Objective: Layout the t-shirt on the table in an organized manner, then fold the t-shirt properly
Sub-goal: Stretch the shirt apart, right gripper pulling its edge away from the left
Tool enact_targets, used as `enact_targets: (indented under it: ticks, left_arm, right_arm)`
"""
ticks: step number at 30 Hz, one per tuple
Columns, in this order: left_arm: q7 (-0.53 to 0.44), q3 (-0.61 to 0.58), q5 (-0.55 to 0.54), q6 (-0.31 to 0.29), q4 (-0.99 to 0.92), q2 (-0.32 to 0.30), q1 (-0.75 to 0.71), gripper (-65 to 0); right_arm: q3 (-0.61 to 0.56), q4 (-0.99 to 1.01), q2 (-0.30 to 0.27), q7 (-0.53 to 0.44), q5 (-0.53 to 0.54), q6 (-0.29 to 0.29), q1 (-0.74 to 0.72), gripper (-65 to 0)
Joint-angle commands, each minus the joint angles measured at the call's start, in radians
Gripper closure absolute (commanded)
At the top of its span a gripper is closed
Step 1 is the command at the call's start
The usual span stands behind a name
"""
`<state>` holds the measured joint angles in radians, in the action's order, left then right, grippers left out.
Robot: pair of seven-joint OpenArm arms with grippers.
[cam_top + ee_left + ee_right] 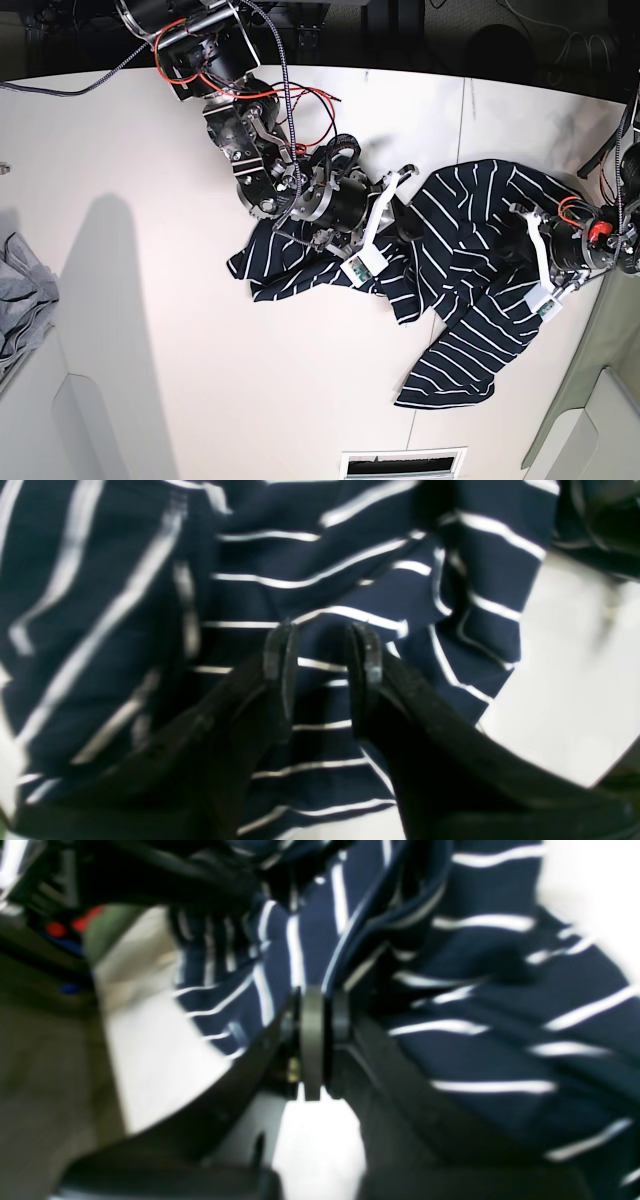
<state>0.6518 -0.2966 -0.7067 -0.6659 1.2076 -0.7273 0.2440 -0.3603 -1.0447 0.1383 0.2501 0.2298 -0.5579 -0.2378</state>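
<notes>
Your right gripper (320,1005) has its jaws pressed together at a raised fold of the dark navy, white-striped soft t-shirt (470,270). The right wrist view is too blurred to tell whether any cloth is caught between the jaws, though a ridge of fabric rises right at their tips. That placement reads as a pick at an edge, so you can drag the shirt out flat.

Your left gripper (320,635) sits low over the garment with its jaws spread partway and striped cloth lying in the gap, not clamped. It looks staged to take a second hold on the far side, so the two arms could pull the shirt apart.

The shirt lies crumpled on the large white bench (130,150), towards its right half in the base view, stretched between the two arms, with one lobe trailing towards the front edge. Stripes run in several directions, so it is twisted and bunched. Laying it out is barely begun, and folding is some way off.

A plain grey cloth (25,290) sits at the bench's left edge, well apart.
</notes>
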Motion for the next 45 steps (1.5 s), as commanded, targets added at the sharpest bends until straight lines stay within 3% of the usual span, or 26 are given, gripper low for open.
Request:
enact_targets:
  ticks: [1, 3, 8, 13, 17, 19, 24, 29, 33, 38, 45]
  left_arm:
    - [-0.012, 0.029, -0.014, -0.024, 0.011, -0.031, 0.024, -19.6]
    - [-0.011, 0.060, -0.015, -0.032, 0.011, -0.047, 0.024, -19.6]
    - [-0.011, 0.080, -0.024, -0.032, 0.011, -0.073, 0.024, -19.6]
    - [-0.003, 0.080, -0.041, -0.032, 0.011, -0.074, 0.020, -19.6]
    - [0.025, 0.080, -0.049, -0.032, 0.011, -0.073, 0.019, -19.6]
    - [0.035, 0.080, -0.102, -0.032, 0.022, -0.073, 0.019, -19.6]
    - [0.115, 0.080, -0.242, -0.032, 0.132, -0.068, -0.010, -19.6]
    - [0.115, 0.080, -0.218, -0.032, 0.271, -0.015, -0.082, -20.8]
    - [0.079, 0.080, -0.101, -0.032, 0.282, 0.097, -0.109, -35.0]
    - [0.003, 0.080, 0.121, 0.071, 0.260, 0.230, -0.111, -35.5]
    - [-0.066, 0.080, 0.229, 0.132, 0.205, 0.285, -0.111, -35.5]
  right_arm:
    - [-0.017, -0.050, 0.014, 0.013, 0.031, -0.019, 0.019, 0.0]
    - [-0.053, -0.131, 0.013, 0.062, 0.049, -0.024, 0.091, 0.0]
    - [-0.189, -0.292, 0.009, 0.064, 0.047, -0.026, 0.240, 0.0]
    - [-0.279, -0.312, 0.000, 0.064, -0.020, -0.022, 0.245, 0.0]
    - [-0.281, -0.315, -0.003, 0.060, -0.020, -0.018, 0.208, -31.6]
    - [-0.270, -0.323, -0.005, 0.060, -0.021, 0.004, 0.177, -35.8]
    - [-0.127, -0.346, -0.005, 0.061, -0.100, 0.048, 0.118, -35.6]
    - [0.097, -0.346, -0.005, 0.061, -0.145, 0.163, 0.079, -35.6]
    - [0.277, -0.346, -0.011, 0.062, -0.144, 0.187, 0.064, -35.6]
    - [0.404, -0.343, -0.060, 0.097, -0.144, 0.184, 0.067, -35.6]
    - [0.407, -0.288, -0.089, 0.113, -0.143, 0.184, 0.069, -35.6]
